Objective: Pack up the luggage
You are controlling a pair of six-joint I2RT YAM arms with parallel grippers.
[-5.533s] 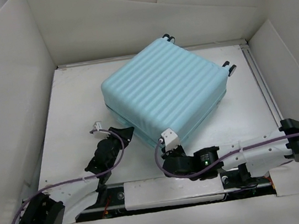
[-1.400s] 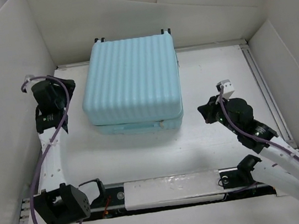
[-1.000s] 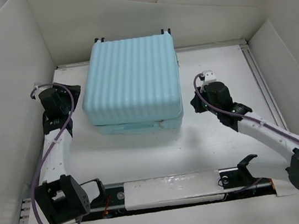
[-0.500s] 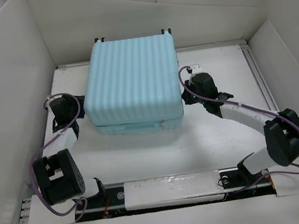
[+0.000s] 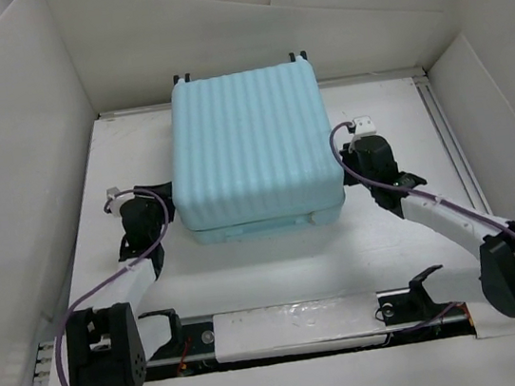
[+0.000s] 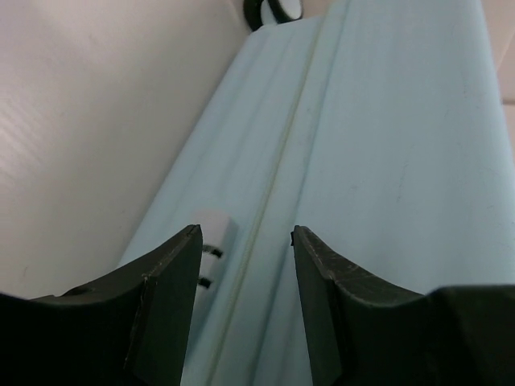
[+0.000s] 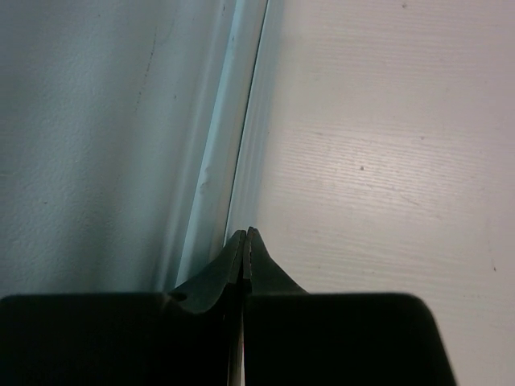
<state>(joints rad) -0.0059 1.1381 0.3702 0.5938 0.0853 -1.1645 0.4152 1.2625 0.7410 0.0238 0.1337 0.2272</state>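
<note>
The luggage (image 5: pixel 253 146) is a pale aqua ribbed hard-shell suitcase. It lies flat and closed at the back middle of the table, with its black wheels (image 5: pixel 296 55) toward the far wall. My left gripper (image 5: pixel 169 205) is open against its left side. In the left wrist view the open jaws of my left gripper (image 6: pixel 245 235) frame the side seam of the luggage (image 6: pixel 386 137) and a small white fitting (image 6: pixel 212 235). My right gripper (image 5: pixel 346 177) is shut and empty. In the right wrist view its tip (image 7: pixel 245 233) is beside the luggage's right side (image 7: pixel 105 145), above the table (image 7: pixel 386 161).
White walls (image 5: pixel 20 140) enclose the table on the left, back and right. A metal rail (image 5: pixel 454 156) runs along the right edge. The arm bases and a black slot (image 5: pixel 296 327) lie along the near edge.
The luggage, earlier turned diagonally, now lies square and has slid right in the last half second. My left gripper followed it rightward. My right gripper backed off to the right.
</note>
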